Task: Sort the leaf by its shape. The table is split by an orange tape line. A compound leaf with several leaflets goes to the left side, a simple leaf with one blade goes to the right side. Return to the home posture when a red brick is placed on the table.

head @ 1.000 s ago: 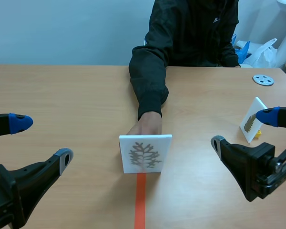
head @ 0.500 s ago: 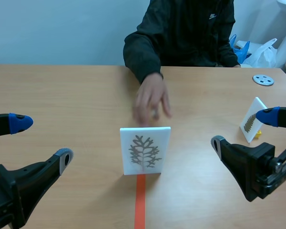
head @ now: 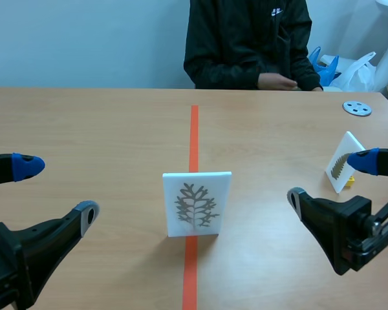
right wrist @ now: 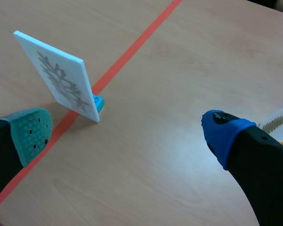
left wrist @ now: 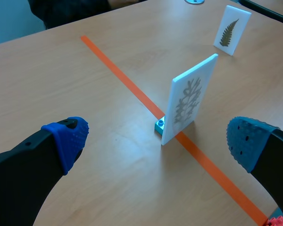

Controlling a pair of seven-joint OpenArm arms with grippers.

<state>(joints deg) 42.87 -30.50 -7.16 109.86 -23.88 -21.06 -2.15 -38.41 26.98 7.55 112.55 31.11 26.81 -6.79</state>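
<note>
A white card (head: 196,203) printed with a branching, many-lobed grey leaf stands upright on the orange tape line, on a small blue brick (left wrist: 159,125). It stands between the two arms and nothing touches it. My left gripper (head: 57,189) is open, low at the left. In the left wrist view the card (left wrist: 188,96) is ahead of the open gripper (left wrist: 156,140). My right gripper (head: 329,177) is open at the right. In its wrist view the card (right wrist: 59,77) stands ahead of the gripper (right wrist: 128,132), toward the green-padded finger.
A second white card (head: 342,161) with a fern leaf leans on a yellow brick (head: 351,181) at the right, just behind my right gripper. A grey disc (head: 357,108) lies far right. A person (head: 246,42) sits across the table, hands at its far edge.
The person's hand let go of the centre card and drew back to the far edge. The card stays upright on the tape. Neither arm has moved.
</note>
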